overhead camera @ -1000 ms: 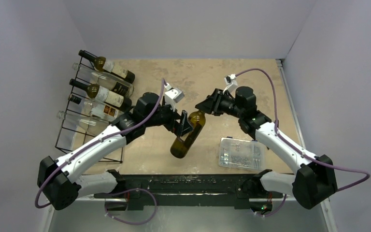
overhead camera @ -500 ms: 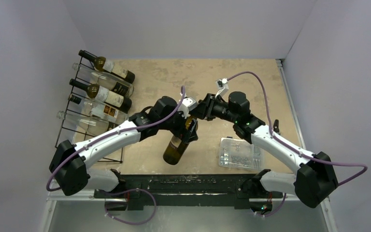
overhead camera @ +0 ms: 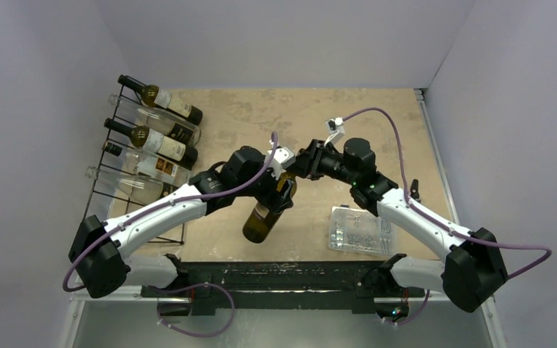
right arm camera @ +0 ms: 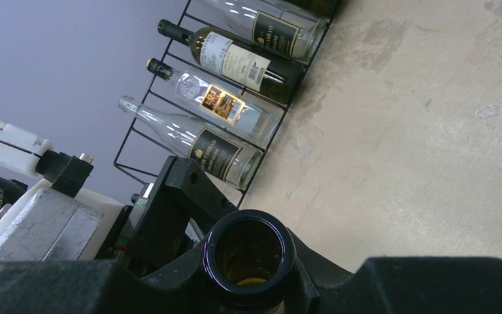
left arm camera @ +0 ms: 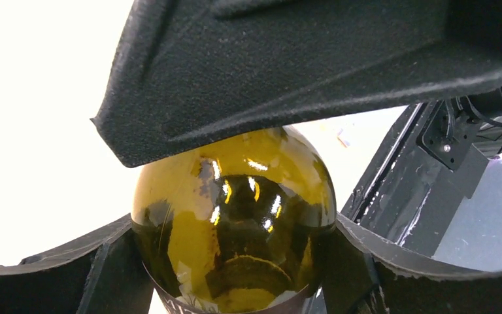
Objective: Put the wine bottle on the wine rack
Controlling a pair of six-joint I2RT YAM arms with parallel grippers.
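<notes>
At the left edge of the table (overhead camera: 239,116) stands the wine rack (overhead camera: 109,196), with five bottles (overhead camera: 161,141) lying in its upper cells. The wine bottle (overhead camera: 261,221) is not in the rack. It hangs tilted in the air over the middle of the table, base toward the near edge.

The left gripper (overhead camera: 281,190) has its fingers on both sides of the bottle's shoulder. In the left wrist view they lie close against the olive glass, but I cannot tell if they press on it. The right gripper (overhead camera: 299,167) is clamped on the neck.

Only the right wrist view shows that the bottle's mouth is open. Only the top view shows a clear plastic box (overhead camera: 360,230) lying on the table under the right arm.
</notes>
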